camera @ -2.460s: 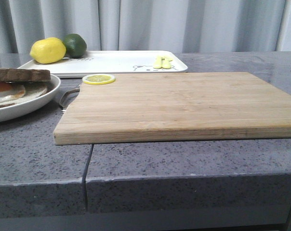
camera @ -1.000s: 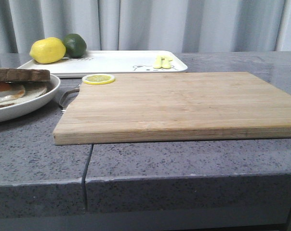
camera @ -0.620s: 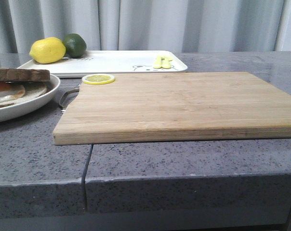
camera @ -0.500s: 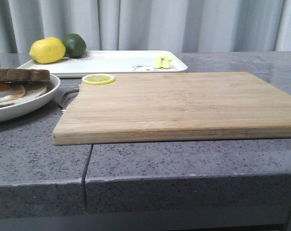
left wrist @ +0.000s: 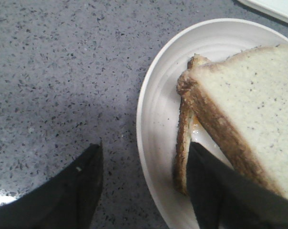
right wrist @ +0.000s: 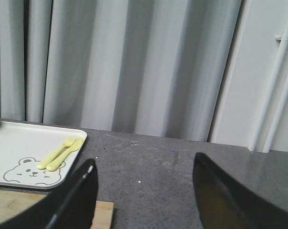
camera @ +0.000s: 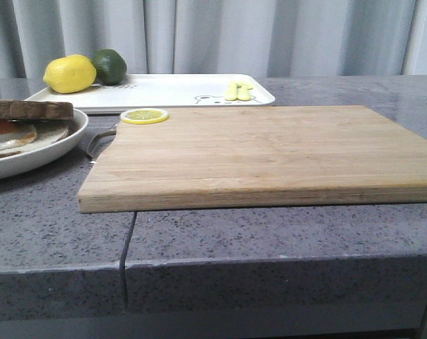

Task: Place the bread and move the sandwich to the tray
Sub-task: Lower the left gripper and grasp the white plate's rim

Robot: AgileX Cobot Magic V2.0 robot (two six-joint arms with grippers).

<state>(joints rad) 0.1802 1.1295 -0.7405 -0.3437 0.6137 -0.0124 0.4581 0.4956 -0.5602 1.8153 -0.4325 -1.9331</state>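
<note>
Over the round white plate (left wrist: 156,119), left gripper (left wrist: 144,191) jaws apart astride the rim; right gripper (right wrist: 144,200) likewise parted, holding nothing.

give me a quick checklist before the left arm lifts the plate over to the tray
1. Top bread on the egg: ok.
2. Left gripper open, its fingers either side of the plate rim: ok.
3. Rim actually gripped: not ok, jaws not closed.
4. Free space on the tray between the lemon and the yellow fork and spoon: ok.
5. Right gripper out of the way, facing the curtain: ok.
</note>
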